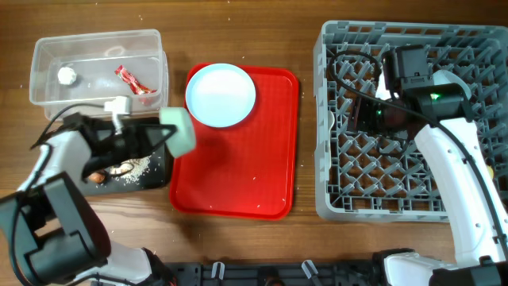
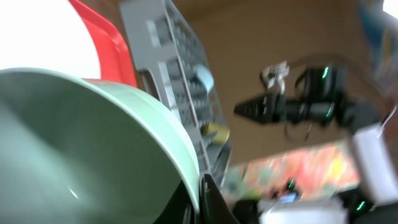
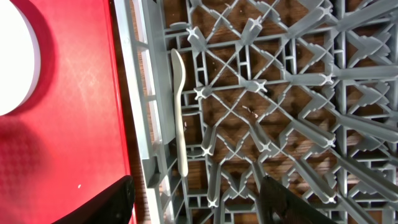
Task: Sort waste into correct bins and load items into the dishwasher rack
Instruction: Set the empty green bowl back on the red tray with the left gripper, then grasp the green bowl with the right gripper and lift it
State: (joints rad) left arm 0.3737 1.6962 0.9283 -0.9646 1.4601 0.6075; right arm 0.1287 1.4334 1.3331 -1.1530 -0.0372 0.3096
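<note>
My left gripper is shut on the rim of a pale green bowl, tipped on its side over the black bin at the left edge of the red tray. In the left wrist view the bowl fills the lower left of the frame, pinched at its rim by my fingers. A white plate sits on the tray's far left. My right gripper is open and empty over the grey dishwasher rack, where a pale spoon lies.
A clear plastic bin at the back left holds a red wrapper and a crumpled white scrap. The black bin holds food scraps. The rack fills the right side of the table.
</note>
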